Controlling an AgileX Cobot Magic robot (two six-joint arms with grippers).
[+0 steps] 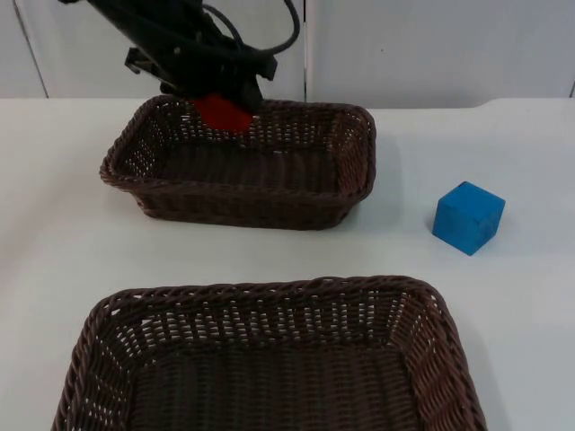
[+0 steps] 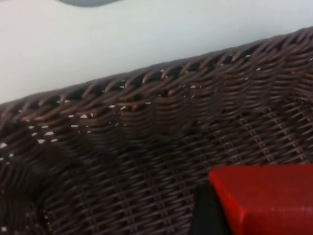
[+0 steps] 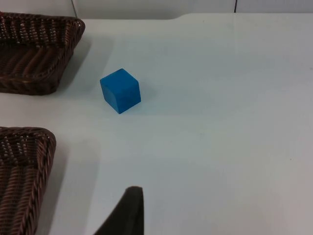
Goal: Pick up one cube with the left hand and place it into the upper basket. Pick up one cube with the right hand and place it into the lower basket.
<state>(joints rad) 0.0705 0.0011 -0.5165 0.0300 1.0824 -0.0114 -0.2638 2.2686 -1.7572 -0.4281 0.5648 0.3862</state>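
The left gripper, clamped on the rigid, light red cube by opposite flat faces, hangs over the upper basket at its far rim, while the blue cube sits on the table right of the baskets.

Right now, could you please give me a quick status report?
Left pincer shut on red cube, over upper basket. Blue cube on table, right of both baskets. Lower basket unfilled. Nothing blocking.

Bright even light, soft shadows (left wrist view blurred), no glare
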